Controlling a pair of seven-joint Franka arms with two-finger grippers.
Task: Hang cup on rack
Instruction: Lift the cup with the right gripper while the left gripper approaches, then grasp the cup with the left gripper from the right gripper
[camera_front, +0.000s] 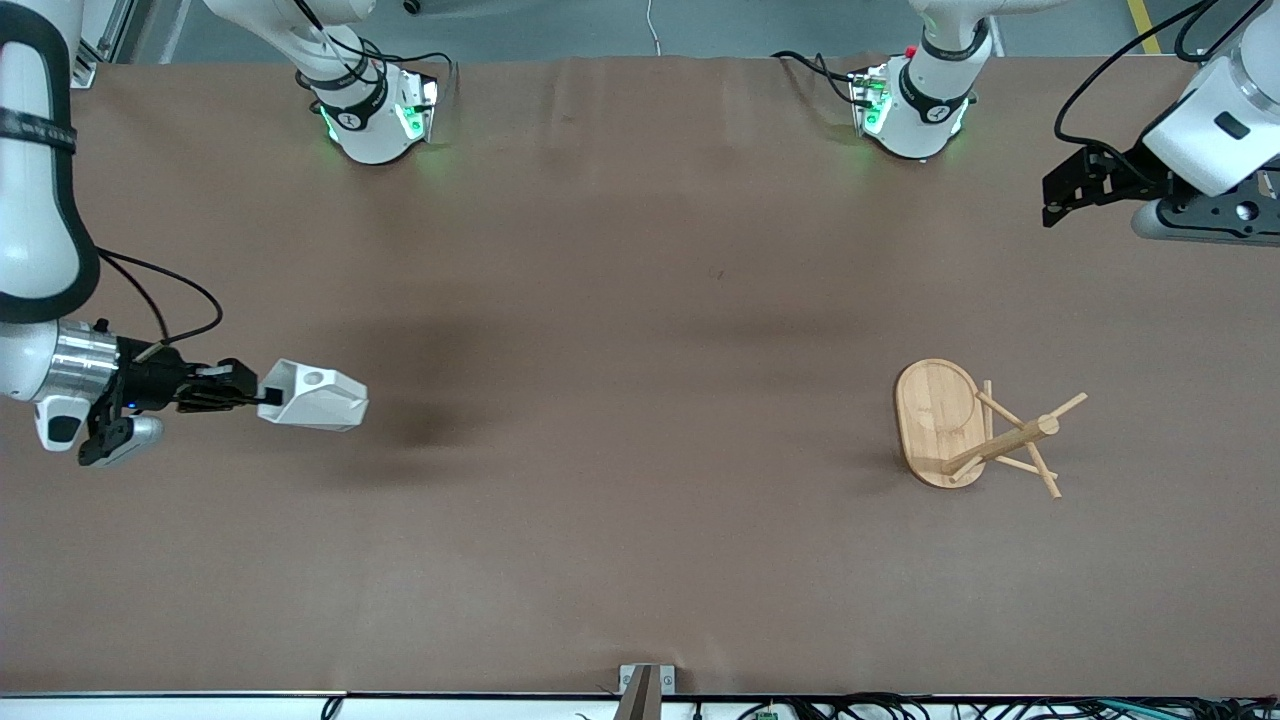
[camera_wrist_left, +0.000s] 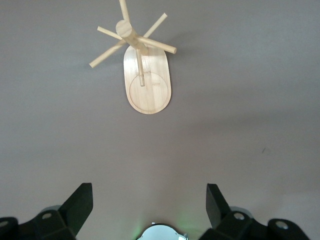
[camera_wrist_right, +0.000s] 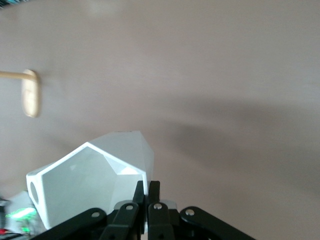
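A: From the front camera, the right gripper (camera_front: 262, 396) was up over the right arm's end of the table (camera_front: 640, 560), clamped on the cup (camera_front: 315, 395), which was turned on its side, the round hole in its wall facing up.

B: And the rack (camera_front: 975, 432)?

A: It stood upright on its oval base toward the left arm's end, well apart from the cup (pegs fanning off the central post). The left gripper (camera_front: 1052, 205) hung high over the table at that end, waiting.

B: What did the left wrist camera show?

A: Its two dark fingers (camera_wrist_left: 80, 202) stood wide apart with nothing between them. The rack (camera_wrist_left: 146, 85) sat on the brown table (camera_wrist_left: 250, 100), seen from above, clear of the fingers.

B: And the right wrist camera?

A: The right gripper (camera_wrist_right: 148, 192) had its fingers pinched narrow on the cup's rim. The cup (camera_wrist_right: 95, 182) filled the foreground, its white faceted wall and polygonal mouth plain to see. The rack (camera_wrist_right: 27, 92) showed as a small, blurred shape on the table (camera_wrist_right: 225, 75).
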